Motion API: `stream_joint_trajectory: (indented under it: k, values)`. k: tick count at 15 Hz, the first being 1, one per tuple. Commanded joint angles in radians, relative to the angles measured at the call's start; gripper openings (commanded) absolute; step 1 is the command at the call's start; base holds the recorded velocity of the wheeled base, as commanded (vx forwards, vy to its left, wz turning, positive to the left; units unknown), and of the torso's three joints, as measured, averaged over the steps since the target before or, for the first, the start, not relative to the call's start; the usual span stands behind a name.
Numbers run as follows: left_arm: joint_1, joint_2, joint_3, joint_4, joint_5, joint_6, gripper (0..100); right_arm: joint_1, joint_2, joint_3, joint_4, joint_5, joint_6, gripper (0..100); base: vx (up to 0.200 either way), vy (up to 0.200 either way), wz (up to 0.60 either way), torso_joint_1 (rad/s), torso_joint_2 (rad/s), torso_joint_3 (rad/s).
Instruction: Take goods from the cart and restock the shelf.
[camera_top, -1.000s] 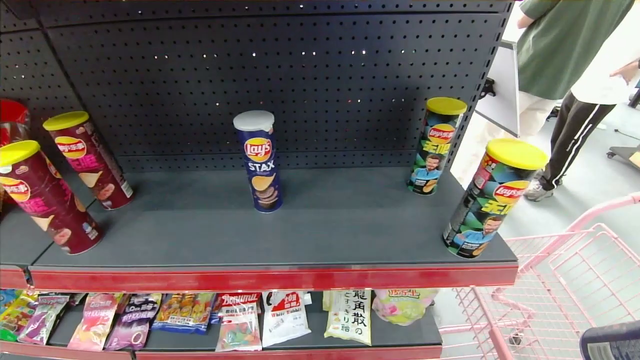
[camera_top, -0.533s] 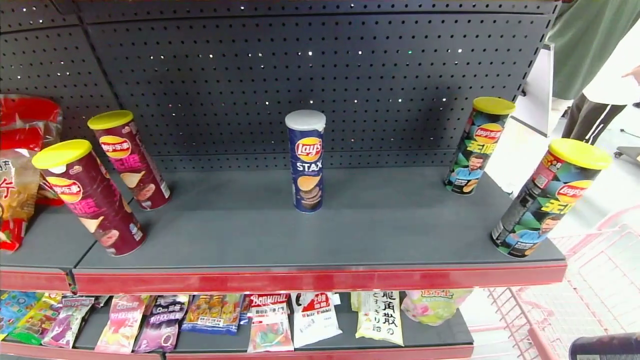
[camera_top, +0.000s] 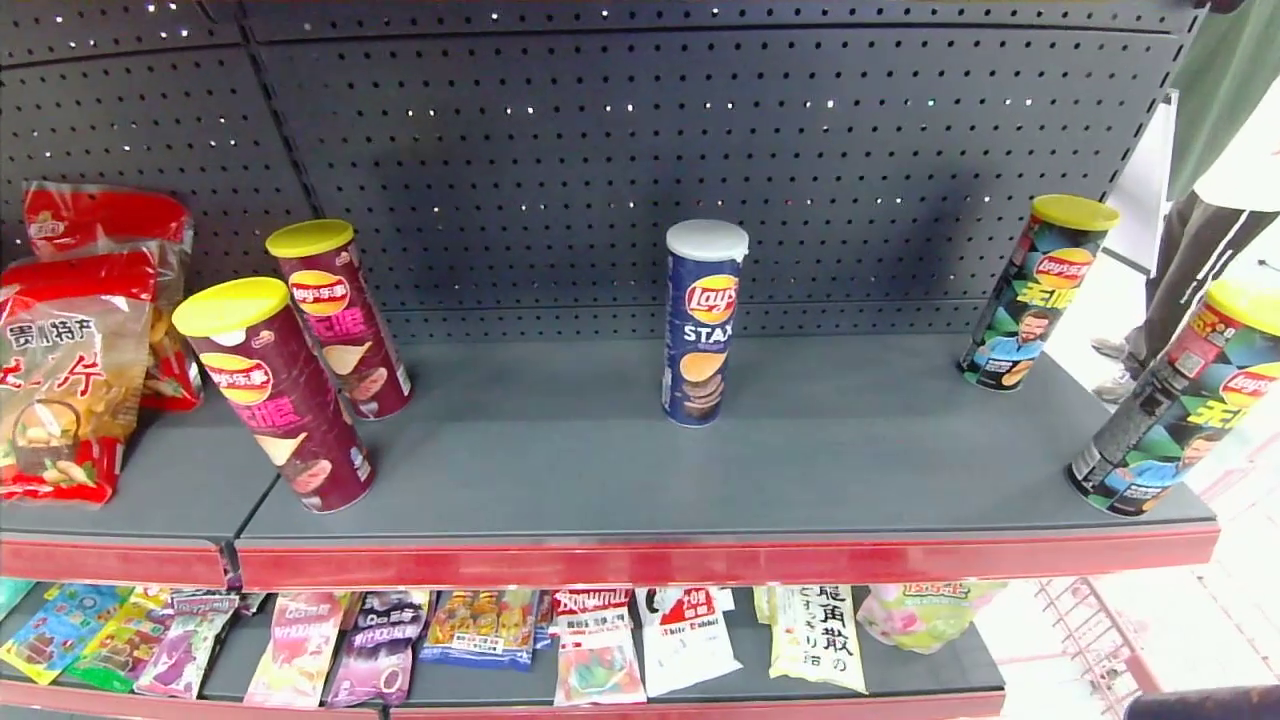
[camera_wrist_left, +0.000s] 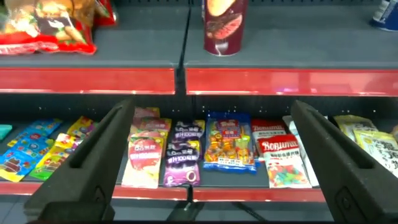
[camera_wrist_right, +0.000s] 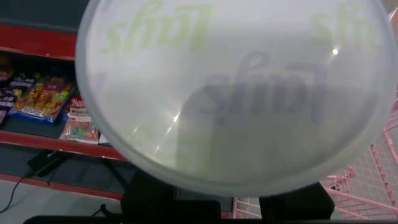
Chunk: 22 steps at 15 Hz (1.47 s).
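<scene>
The dark shelf with a red front edge carries a blue chip can upright at its middle. Two maroon cans stand at the left and two green-and-black cans at the right. The pale round lid of another chip can sits right in front of the right wrist camera, held in my right gripper; its dark top shows at the head view's lower right corner. My left gripper is open with nothing between its fingers, level with the lower shelf of snack bags.
Red snack bags stand on the neighbouring shelf section at the left. Flat candy and snack bags fill the lower shelf. The pink wire cart stands low at the right, beside the shelf end.
The head camera has swung to the left, so the whole shelf has slid right in the picture and red bags have come into view. The cans on the shelf have not moved.
</scene>
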Motion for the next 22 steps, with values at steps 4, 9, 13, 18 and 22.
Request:
stream_joint_trajectory:
  k: [4,9,13,18,22]
  values:
    - [-0.016,0.039,0.0,-0.002,-0.081,0.028,100,-0.001,-0.09,0.066,-0.004,0.013,0.0,0,0.0,0.0,0.0,0.0,0.0,0.0]
    - [-0.016,0.039,-0.002,-0.001,-0.133,0.071,100,-0.003,-0.096,0.066,-0.004,0.004,0.006,0,0.0,0.0,0.0,0.0,0.0,0.0]
    - [-0.062,0.604,-0.571,-0.064,-0.178,-0.16,100,-0.004,-0.087,0.066,-0.004,-0.008,-0.003,0,0.0,0.0,0.0,0.0,0.0,0.0]
    - [-0.327,0.909,-0.615,-0.107,-0.527,0.097,100,0.0,-0.107,0.066,-0.004,-0.004,-0.005,0,0.0,0.0,0.0,0.0,0.0,0.0]
    - [-0.421,1.397,-0.78,-0.338,-0.521,0.133,100,0.002,-0.116,0.066,-0.004,-0.007,-0.005,0,0.0,0.0,0.0,0.0,0.0,0.0]
